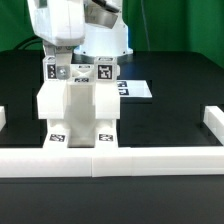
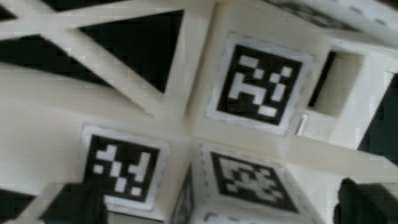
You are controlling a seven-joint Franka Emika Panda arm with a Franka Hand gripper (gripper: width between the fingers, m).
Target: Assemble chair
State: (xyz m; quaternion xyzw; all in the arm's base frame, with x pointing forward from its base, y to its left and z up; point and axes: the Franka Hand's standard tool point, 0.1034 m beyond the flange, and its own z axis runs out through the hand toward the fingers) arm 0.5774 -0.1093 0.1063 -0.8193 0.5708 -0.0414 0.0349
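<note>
The chair [image 1: 80, 110] stands in the middle of the black table as one boxy white stack of joined pieces. It has square tags low on its front and along its top. My gripper [image 1: 72, 58] hangs straight above it, right at the top pieces. In the wrist view the tagged chair pieces [image 2: 249, 90] fill the picture. My gripper [image 2: 217, 208] is open, one dark finger [image 2: 71, 205] on either side of the tagged block, and nothing is clamped.
A long low white rail [image 1: 150, 160] runs along the front, with raised ends at the exterior view's left [image 1: 3, 118] and right [image 1: 212, 120]. The marker board [image 1: 137, 89] lies flat behind the chair, toward the exterior view's right.
</note>
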